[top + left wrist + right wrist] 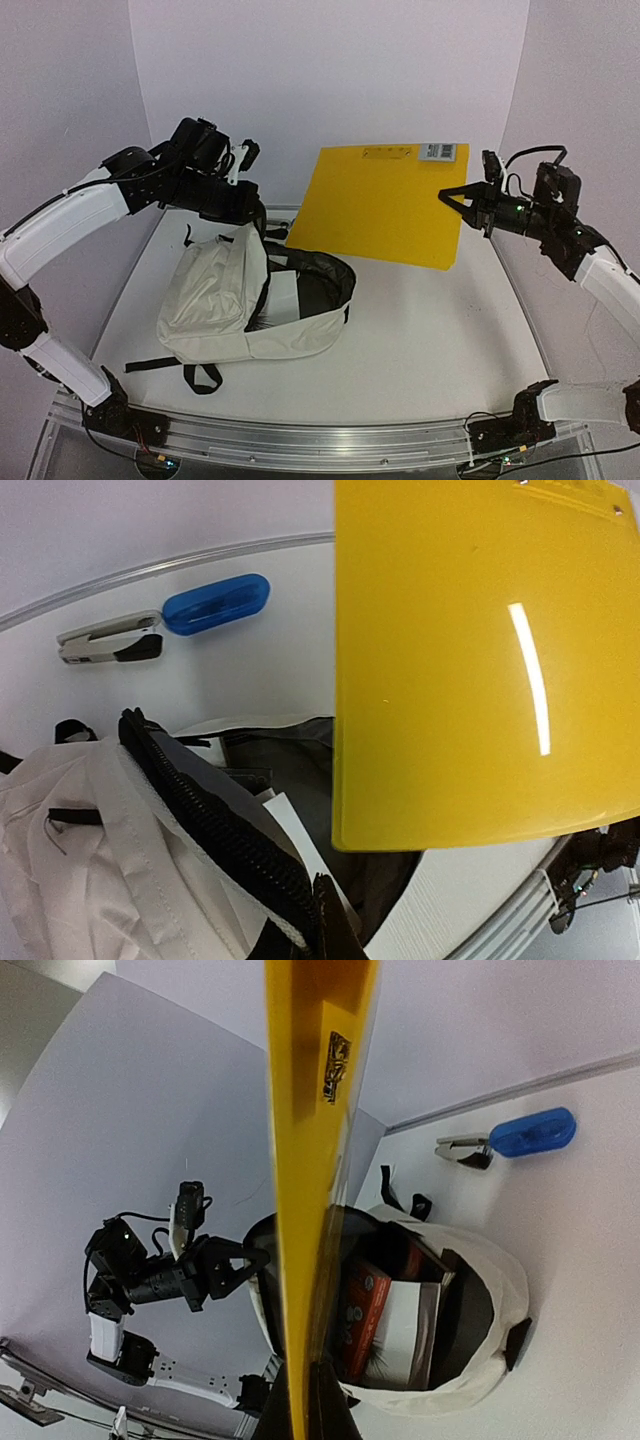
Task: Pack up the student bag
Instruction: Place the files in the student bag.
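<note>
Two closed grips: the left gripper (252, 208) pinches the zipper rim of the bag (215, 300), which lies open on the table (430, 340); the right gripper (452, 196) clamps a yellow folder (380, 205) aloft behind the bag.

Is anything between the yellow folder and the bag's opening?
Nothing visible. The yellow folder hangs in the right pincer beside the student bag, whose mouth the left pincer holds open; a red book lies inside.

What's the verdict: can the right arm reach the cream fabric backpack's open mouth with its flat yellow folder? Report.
Probably yes: the left gripper holds the cream fabric backpack open, and only bare table separates it from the flat yellow folder.
</note>
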